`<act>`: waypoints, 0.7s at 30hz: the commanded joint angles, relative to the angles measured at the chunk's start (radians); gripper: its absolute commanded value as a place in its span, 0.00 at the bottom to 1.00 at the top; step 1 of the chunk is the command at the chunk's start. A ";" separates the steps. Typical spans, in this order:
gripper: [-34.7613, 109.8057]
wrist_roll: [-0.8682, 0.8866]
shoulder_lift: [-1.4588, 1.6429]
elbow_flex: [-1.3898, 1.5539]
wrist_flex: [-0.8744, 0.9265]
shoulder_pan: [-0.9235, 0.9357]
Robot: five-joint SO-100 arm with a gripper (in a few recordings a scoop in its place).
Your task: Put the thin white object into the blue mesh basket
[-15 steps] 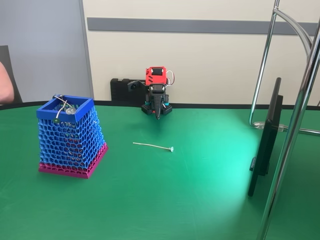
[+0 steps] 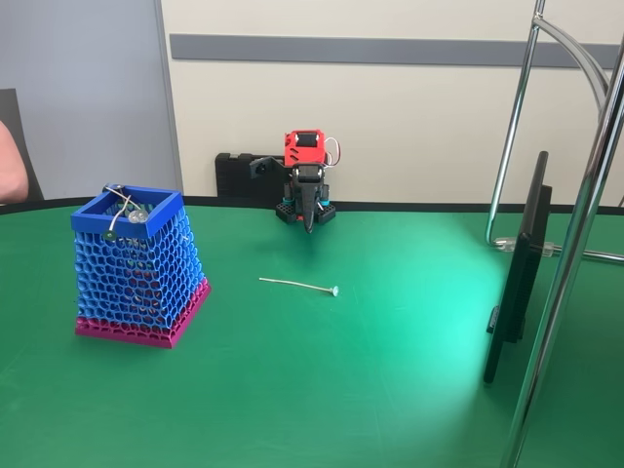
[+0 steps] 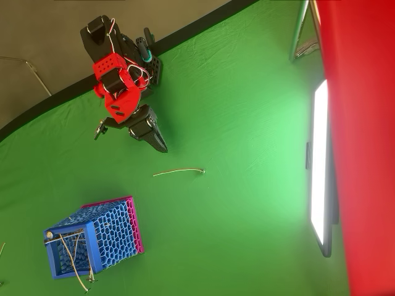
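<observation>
In the fixed view, the basket is standing at the left of the frame on the green table. It is tapering upward: the solid blue rim at the top is narrower than the magenta band at the bottom, and the walls between are blue honeycomb mesh. Some thin wire pieces with round ends are sticking out over its rim. In the overhead view the basket is sitting at the lower left.

The stick is lying flat on the cloth near the middle of the fixed view, well apart from the basket. It is very thin, white and slightly curved. Its long axis is running almost left to right, and the small round tip is pointing to the right and a little toward the camera. In the overhead view the stick is also lying nearly horizontal, with the tip at the right end.

The gripper is hanging above the table behind the stick, dark and pointed, under a red wrist part. In the overhead view the gripper is pointing to the lower right, near the stick's left end but not touching it. The fingers are pressed together and are holding nothing.

At the right edge, a dark flat screen and shiny metal tubes are standing.
</observation>
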 commanded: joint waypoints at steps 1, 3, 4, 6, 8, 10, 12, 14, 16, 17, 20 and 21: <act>0.24 -0.003 0.006 0.008 0.003 -0.008; 0.24 -0.003 0.006 0.008 0.003 -0.008; 0.24 -0.003 0.006 0.008 0.003 -0.008; 0.24 -0.003 0.006 0.008 0.003 -0.008; 0.24 -0.002 0.006 0.008 0.003 -0.008; 0.24 -0.002 0.006 0.008 0.003 -0.008; 0.24 0.002 0.006 0.006 0.003 -0.005; 0.24 0.009 -0.003 0.003 0.000 0.003; 0.24 0.018 -0.023 -0.002 -0.009 0.008; 0.24 0.018 -0.038 -0.005 -0.015 0.008; 0.24 0.015 -0.072 -0.025 -0.018 0.006; 0.24 0.021 -0.086 -0.040 -0.018 0.009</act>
